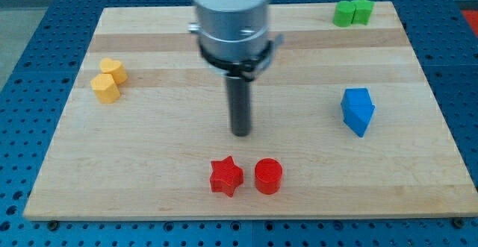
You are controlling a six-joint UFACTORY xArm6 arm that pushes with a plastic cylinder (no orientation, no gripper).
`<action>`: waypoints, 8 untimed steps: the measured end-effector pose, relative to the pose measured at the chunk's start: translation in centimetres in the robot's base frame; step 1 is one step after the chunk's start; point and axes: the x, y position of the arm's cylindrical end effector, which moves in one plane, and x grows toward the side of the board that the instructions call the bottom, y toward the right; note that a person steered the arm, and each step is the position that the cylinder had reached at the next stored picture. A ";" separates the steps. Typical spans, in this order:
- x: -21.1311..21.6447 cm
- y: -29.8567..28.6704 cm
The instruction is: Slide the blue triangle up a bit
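Red star (225,177) and red cylinder (268,176) sit just below my tip (241,133) — a bare rod holding nothing. Blue triangle (358,110) lies well right; yellow blocks (109,80) far left; 2 green blocks (353,12) up right.

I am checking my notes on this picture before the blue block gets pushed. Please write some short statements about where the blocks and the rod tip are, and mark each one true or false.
1. My tip touches the blue triangle. False: it is apart from it, toward the view's left.
2. The red star lies left of the red cylinder. True.
3. The green blocks sit at the view's bottom left. False: top right.
4. The yellow blocks are near the board's left edge. True.
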 end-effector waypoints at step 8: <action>-1.3 14.6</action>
